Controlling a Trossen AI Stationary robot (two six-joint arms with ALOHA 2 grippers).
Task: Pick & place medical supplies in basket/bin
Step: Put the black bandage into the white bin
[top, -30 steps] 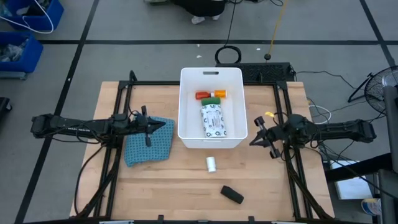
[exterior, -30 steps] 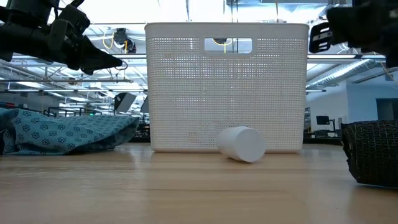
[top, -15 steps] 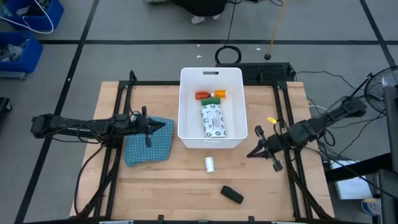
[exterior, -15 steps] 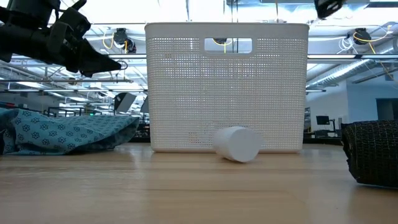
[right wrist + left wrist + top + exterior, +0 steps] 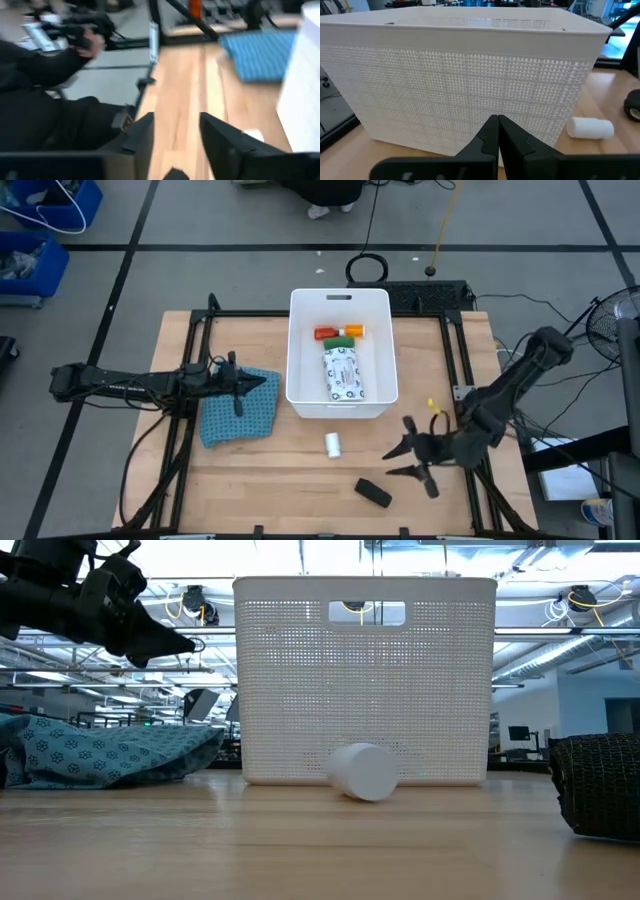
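The white bin [image 5: 342, 405] stands mid-table and holds the red bottle [image 5: 325, 333], orange bottle [image 5: 355, 330], green block [image 5: 340, 341] and white printed packet [image 5: 342, 373]. The white roll [image 5: 333, 444] lies on its side on the table just in front of the bin's near wall [image 5: 362, 772]. Nearer the table's near edge lies the black block [image 5: 373, 492]. My right gripper [image 5: 392, 463] is open and hovers just right of the black block, touching nothing. My left gripper [image 5: 240, 387] is shut and waits over the blue-teal cloth [image 5: 238, 418].
The cloth lies left of the bin. A dark metal frame [image 5: 190, 370] runs along the table's left and right sides. Bare wood lies between the bin and the near edge. Blue crates [image 5: 40, 230] and cables sit on the floor beyond the table.
My right arm has swung from the table's right edge toward the near edge and leftward, ending beside the black block, with its gripper now opening. The white roll has rolled a little toward the table's left. My left arm has kept still.
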